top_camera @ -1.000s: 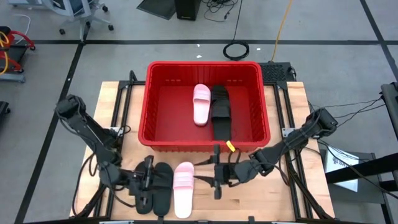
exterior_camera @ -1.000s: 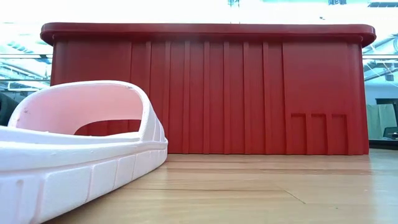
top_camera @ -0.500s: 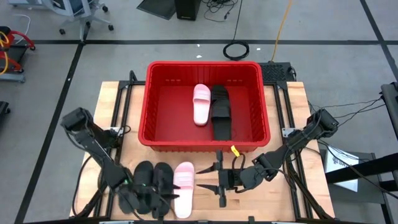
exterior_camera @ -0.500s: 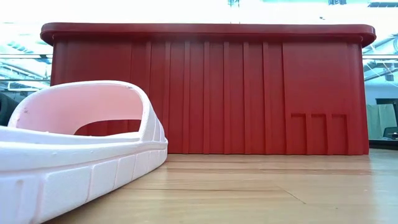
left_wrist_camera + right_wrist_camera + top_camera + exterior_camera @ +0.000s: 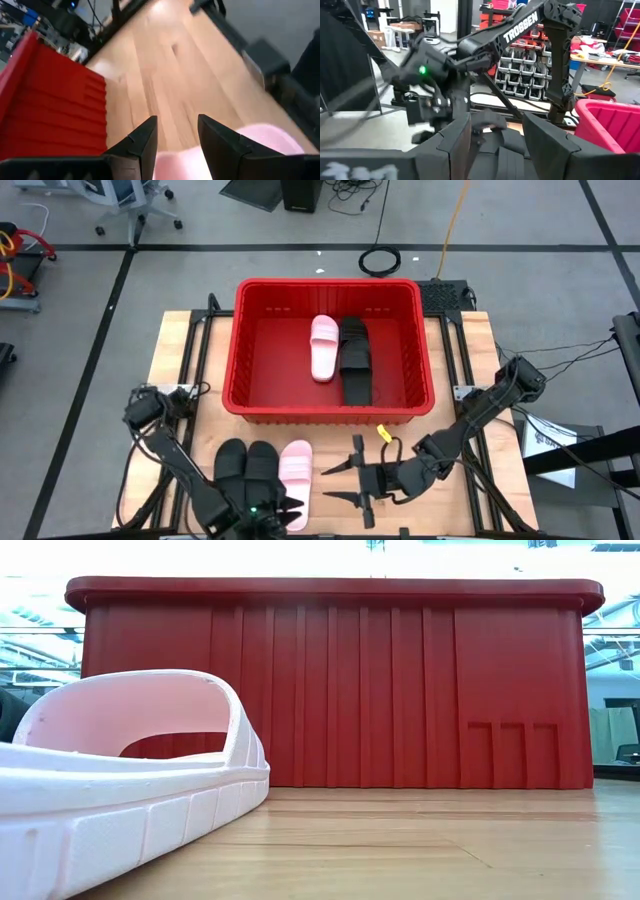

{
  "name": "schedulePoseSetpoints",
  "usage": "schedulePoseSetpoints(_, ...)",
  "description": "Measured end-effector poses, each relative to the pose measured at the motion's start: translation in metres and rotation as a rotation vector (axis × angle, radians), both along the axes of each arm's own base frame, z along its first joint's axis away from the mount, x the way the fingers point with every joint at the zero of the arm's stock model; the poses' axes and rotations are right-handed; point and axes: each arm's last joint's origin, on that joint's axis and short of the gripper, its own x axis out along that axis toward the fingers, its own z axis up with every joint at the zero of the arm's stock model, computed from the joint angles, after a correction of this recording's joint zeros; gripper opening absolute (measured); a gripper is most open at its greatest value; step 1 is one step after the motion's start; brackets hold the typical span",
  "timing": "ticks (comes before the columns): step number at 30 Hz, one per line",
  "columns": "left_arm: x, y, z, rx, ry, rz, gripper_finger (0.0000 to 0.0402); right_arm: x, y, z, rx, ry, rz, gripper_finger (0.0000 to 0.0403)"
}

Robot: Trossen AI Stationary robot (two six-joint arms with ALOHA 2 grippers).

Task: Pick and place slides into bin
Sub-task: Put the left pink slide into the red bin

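Note:
The red bin (image 5: 328,412) stands at the table's far middle and holds a pink slide (image 5: 323,348) and black slides (image 5: 353,358) lying flat on its floor. On the table in front of it, side by side on their soles, lie two black slides (image 5: 232,465) (image 5: 262,464) and a pink slide (image 5: 296,467), which also fills the low view's left (image 5: 120,790). My left gripper (image 5: 285,515) is open, low over the pink slide's near end (image 5: 272,137); I cannot tell whether it touches. My right gripper (image 5: 338,483) is open and empty, right of the pink slide.
Bare wood (image 5: 470,380) runs along both sides of the bin and at the front right. The bin's near wall (image 5: 330,690) rises close behind the loose slides. My left arm (image 5: 520,25) crosses the right wrist view.
My left gripper has gone from above the black slides toward the table's near edge and a little right, to the slides' near ends; both black slides' far ends now show uncovered. My right gripper has drawn back toward the near edge, still open.

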Motion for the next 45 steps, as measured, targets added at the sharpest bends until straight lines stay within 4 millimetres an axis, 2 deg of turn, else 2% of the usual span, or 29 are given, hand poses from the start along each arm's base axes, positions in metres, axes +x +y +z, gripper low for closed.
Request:
schedulePoseSetpoints(4,0.000,0.002,-0.010,0.011,0.041,0.040,0.0147,-0.001,0.001,0.001,0.014,-0.005,0.002,0.0169)
schedulePoseSetpoints(19,0.006,0.024,-0.019,-0.065,0.137,0.202,0.0147,-0.001,0.001,0.000,0.055,0.010,-0.003,0.0169)
schedulePoseSetpoints(28,0.013,0.034,-0.020,-0.085,0.174,0.239,0.0147,-0.001,0.001,-0.001,0.059,0.019,-0.004,0.0169)
schedulePoseSetpoints(45,0.010,0.045,-0.031,-0.076,0.209,0.294,0.0147,-0.001,0.001,-0.002,0.055,0.025,-0.004,0.0169)
